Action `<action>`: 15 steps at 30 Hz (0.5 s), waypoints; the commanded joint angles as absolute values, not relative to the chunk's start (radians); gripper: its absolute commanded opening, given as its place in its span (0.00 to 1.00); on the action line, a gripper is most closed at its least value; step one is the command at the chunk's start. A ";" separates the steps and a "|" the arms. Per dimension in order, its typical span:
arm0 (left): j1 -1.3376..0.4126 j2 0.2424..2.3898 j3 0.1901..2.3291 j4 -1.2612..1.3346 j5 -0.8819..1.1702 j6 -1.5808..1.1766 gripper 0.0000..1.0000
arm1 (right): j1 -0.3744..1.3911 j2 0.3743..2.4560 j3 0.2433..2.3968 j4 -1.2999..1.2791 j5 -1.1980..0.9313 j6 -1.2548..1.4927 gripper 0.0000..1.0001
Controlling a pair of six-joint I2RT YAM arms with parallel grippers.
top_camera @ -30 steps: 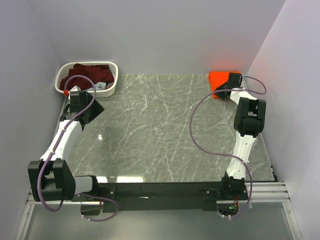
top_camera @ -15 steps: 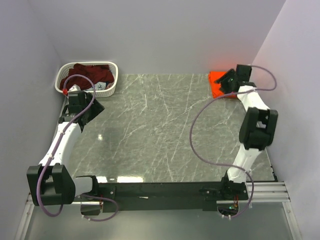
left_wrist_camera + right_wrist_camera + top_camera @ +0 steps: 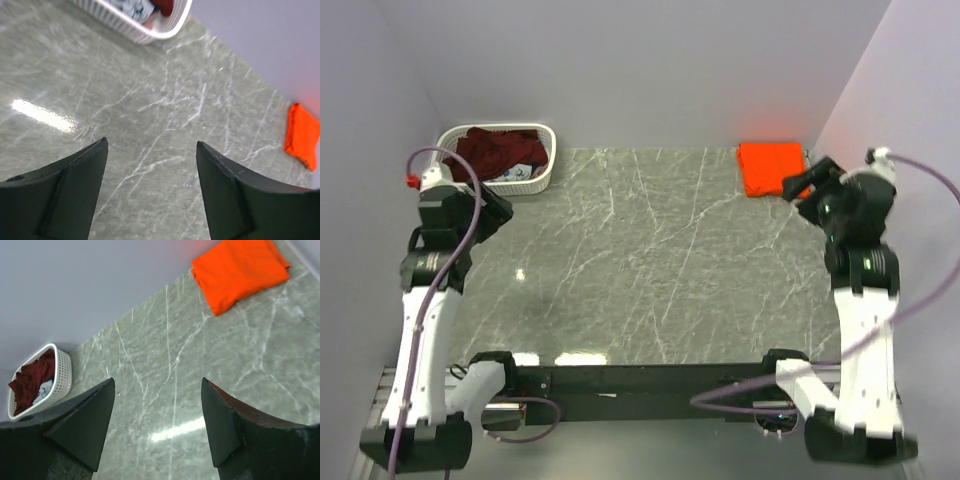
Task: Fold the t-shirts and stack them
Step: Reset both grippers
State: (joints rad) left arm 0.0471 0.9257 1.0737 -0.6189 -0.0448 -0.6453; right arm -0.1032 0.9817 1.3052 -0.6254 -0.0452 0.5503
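Observation:
A folded bright orange t-shirt (image 3: 772, 168) lies flat at the table's back right corner; it also shows in the right wrist view (image 3: 239, 270) and the left wrist view (image 3: 302, 135). A crumpled dark maroon t-shirt (image 3: 498, 153) fills the white basket; the right wrist view also catches it (image 3: 31, 380). My right gripper (image 3: 807, 186) hangs open just in front of the orange shirt, apart from it, and its jaws (image 3: 157, 380) hold nothing. My left gripper (image 3: 488, 208) hovers open in front of the basket, with only bare table between its fingers (image 3: 151, 142).
The white lattice basket (image 3: 546, 172) stands at the back left against the wall, with a pale cloth beside the maroon one inside. Purple walls close in the back and both sides. Grey marbled tabletop (image 3: 640, 260) spans between the arms.
My right gripper opened, let go of the orange t-shirt and drew back and up from it. My left arm lifted and pulled back from the basket, its jaws widening a little.

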 commanded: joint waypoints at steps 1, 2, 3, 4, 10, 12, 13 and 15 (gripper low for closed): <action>0.048 0.809 1.176 -0.774 -0.103 -0.606 0.77 | -0.104 0.773 1.209 -0.736 0.008 0.479 0.77; 0.049 0.784 1.183 -0.791 -0.109 -0.606 0.78 | -0.104 0.728 1.160 -0.741 0.005 0.473 0.77; 0.048 0.761 1.189 -0.802 -0.117 -0.606 0.79 | -0.104 0.685 1.134 -0.741 0.003 0.469 0.77; 0.048 0.709 1.187 -0.814 -0.136 -0.610 0.81 | -0.104 0.601 1.108 -0.739 0.002 0.465 0.77; 0.046 0.578 1.148 -0.903 -0.184 -0.609 0.93 | -0.046 0.401 0.954 -0.758 0.020 0.460 0.79; 0.044 0.566 1.098 -0.913 -0.181 -0.609 0.95 | -0.034 0.382 0.908 -0.753 0.008 0.460 0.79; 0.044 0.555 1.085 -0.916 -0.175 -0.611 0.95 | -0.029 0.371 0.899 -0.753 0.005 0.460 0.79; 0.043 0.546 1.048 -0.917 -0.172 -0.617 0.95 | -0.028 0.364 0.874 -0.746 0.008 0.462 0.79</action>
